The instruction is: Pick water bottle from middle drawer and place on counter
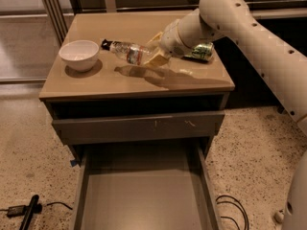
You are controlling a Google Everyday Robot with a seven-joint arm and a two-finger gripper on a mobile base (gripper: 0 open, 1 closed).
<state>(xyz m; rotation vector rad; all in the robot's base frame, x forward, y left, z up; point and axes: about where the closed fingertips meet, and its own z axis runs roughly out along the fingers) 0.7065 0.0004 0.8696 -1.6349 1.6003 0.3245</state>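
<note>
My gripper (152, 50) is shut on the water bottle (126, 52), a small clear ribbed bottle with a red-and-white label band. I hold it lying sideways a little above the tan counter (120, 87), cap end pointing left toward the bowl. Its shadow falls on the counter just below it. The middle drawer (144, 200) is pulled out at the bottom of the view, and its grey floor is bare.
A white bowl (79, 55) stands on the counter's left side. A green drinks can (201, 51) lies at the right behind my wrist. A shut drawer front with pale scratches (139, 127) sits above the open drawer. Cables (231, 211) and a black tool (29, 212) lie on the speckled floor.
</note>
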